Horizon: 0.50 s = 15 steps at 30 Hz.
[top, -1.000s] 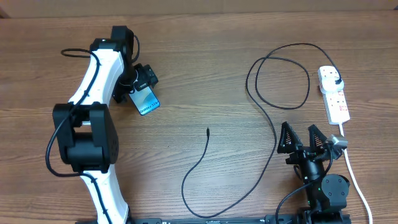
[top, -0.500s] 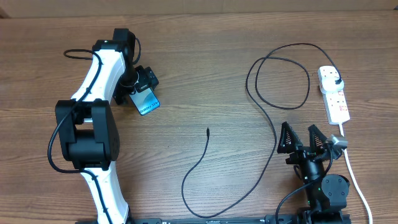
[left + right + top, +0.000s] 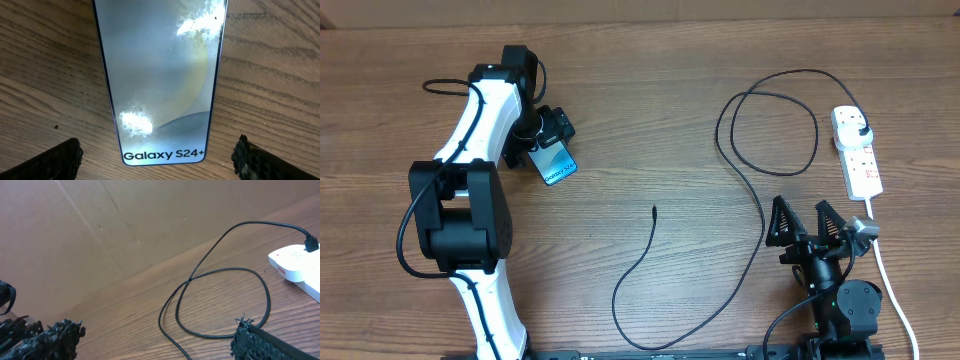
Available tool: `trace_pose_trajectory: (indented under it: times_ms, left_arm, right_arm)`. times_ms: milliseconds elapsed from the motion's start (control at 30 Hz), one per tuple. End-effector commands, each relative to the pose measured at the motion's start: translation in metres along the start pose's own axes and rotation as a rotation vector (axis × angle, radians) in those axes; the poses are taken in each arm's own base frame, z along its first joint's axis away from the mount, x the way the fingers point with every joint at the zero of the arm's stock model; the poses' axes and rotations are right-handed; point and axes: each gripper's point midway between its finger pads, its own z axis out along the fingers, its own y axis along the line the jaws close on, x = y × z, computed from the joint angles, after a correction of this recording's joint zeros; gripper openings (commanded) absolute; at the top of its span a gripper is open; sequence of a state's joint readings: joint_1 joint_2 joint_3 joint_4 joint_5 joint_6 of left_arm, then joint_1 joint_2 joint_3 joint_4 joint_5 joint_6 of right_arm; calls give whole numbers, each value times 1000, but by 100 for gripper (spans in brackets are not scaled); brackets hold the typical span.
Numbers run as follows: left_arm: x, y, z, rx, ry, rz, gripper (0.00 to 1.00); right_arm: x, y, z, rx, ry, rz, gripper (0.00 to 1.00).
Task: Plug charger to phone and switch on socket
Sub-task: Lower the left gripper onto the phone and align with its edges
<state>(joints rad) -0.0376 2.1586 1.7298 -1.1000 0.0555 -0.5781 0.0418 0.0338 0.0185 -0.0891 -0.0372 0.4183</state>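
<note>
The phone [image 3: 556, 163] lies flat on the wood at the left, with its cyan screen up. In the left wrist view the phone [image 3: 160, 75] fills the middle, its black-text end nearest. My left gripper [image 3: 160, 161] stands open astride that end, its fingertips [image 3: 52, 160] clear of both edges. The charger is a thin black cable [image 3: 638, 270] whose connector tip [image 3: 654, 209] lies loose mid-table. It loops round to a black plug [image 3: 861, 127] seated in the white socket [image 3: 861, 160] at the right. My right gripper [image 3: 803, 222] hangs open near the front, holding nothing.
A white cord [image 3: 886, 272] runs from the socket toward the front edge, just right of my right arm. The right wrist view shows the cable loop [image 3: 250, 223], the socket's end [image 3: 297, 262] and a brown cardboard wall [image 3: 100, 225] behind the table.
My left arm came down a little early in the second and has since held still over the phone. The right arm, cable and phone have not moved.
</note>
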Motion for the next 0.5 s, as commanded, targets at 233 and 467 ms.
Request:
trace_pose_trajectory:
  times_ms: [233,467]
  left_arm:
    - [-7,-1,3,-1,-18,-22,100]
    - [-8,0,3,-1,-23,-24,100]
  right_arm:
    - [3,0,1,-5,3,-7,100]
    - [3,0,1,-5,3,-7,100]
